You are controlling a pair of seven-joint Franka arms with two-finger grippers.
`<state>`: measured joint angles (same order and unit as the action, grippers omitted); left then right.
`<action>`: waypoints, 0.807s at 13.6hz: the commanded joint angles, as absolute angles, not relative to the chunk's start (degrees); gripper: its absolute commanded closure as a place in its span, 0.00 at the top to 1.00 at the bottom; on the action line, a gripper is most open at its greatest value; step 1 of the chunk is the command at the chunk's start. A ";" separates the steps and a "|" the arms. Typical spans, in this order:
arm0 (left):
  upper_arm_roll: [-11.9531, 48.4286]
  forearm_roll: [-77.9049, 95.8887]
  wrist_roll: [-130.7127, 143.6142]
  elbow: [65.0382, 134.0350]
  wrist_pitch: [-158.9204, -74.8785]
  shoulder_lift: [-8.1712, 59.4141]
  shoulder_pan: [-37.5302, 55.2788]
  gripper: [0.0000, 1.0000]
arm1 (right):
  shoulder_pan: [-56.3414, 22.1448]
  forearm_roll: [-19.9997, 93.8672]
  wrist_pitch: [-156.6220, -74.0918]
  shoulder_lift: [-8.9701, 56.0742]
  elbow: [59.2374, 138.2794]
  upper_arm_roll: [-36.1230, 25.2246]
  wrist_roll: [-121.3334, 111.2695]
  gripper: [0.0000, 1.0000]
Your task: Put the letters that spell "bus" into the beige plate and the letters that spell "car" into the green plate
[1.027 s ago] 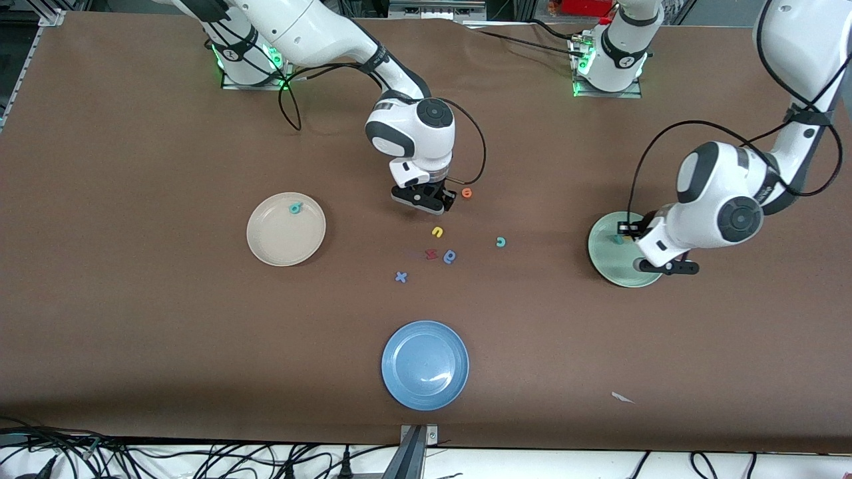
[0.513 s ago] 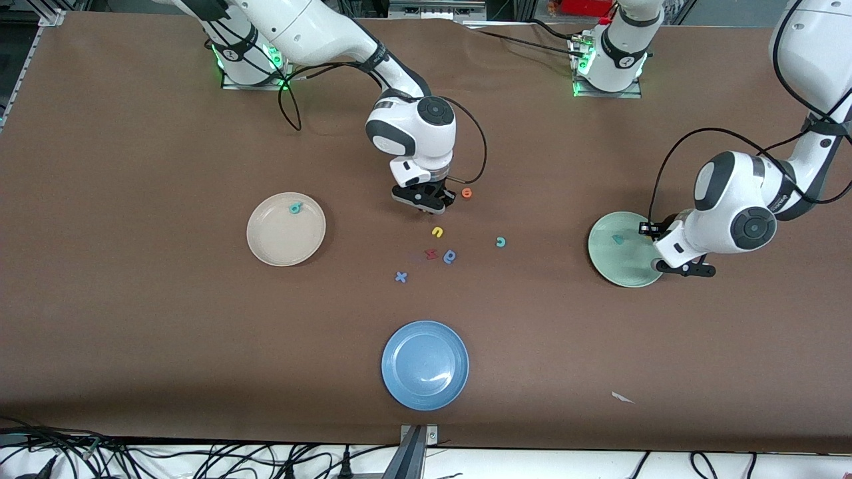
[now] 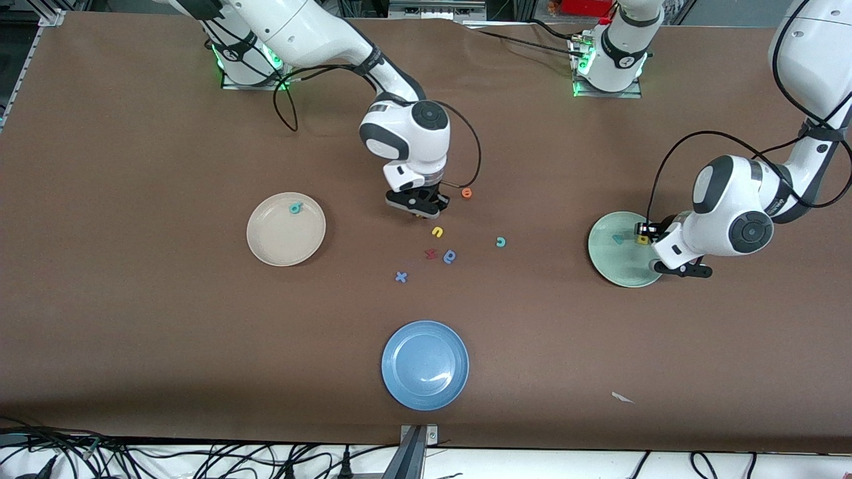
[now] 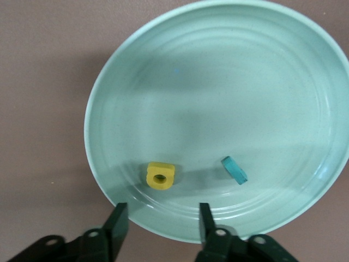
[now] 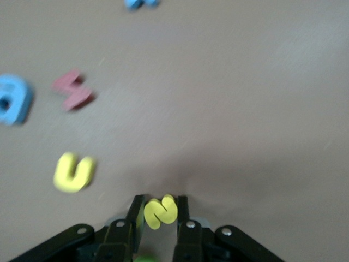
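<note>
My right gripper [image 3: 418, 209] is shut on the yellow "s" [image 5: 160, 212], low over the table's middle. The yellow "u" [image 3: 437, 232] and the teal "c" [image 3: 500, 242] lie loose on the table close by. In the beige plate [image 3: 283, 243] lies the teal "b" [image 3: 295, 208]. My left gripper [image 3: 651, 245] stands open over the rim of the green plate [image 3: 612, 266], with nothing between its fingers [image 4: 117, 215]. Inside that plate the yellow "a" [image 4: 161, 176] rests just ahead of the fingertips, and a teal letter [image 4: 234, 170] lies beside it.
An orange letter [image 3: 467, 193] sits beside my right gripper. A red letter [image 3: 430, 253], a blue round letter [image 3: 450, 256] and a blue "x" [image 3: 401, 277] lie nearer the front camera. A blue plate [image 3: 425, 364] stands near the front edge, and a white scrap [image 3: 622, 398] lies toward the left arm's end.
My left gripper has opened and the yellow "a" now lies in the green plate. My right gripper has shut on the yellow "s" and shifted slightly toward the front camera.
</note>
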<state>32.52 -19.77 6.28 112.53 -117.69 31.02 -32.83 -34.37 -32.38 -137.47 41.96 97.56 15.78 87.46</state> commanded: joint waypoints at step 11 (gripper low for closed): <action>42.28 -12.74 32.39 101.44 -116.02 33.65 -22.17 0.84 | -4.67 -32.96 -138.16 16.17 127.26 25.05 51.78 0.08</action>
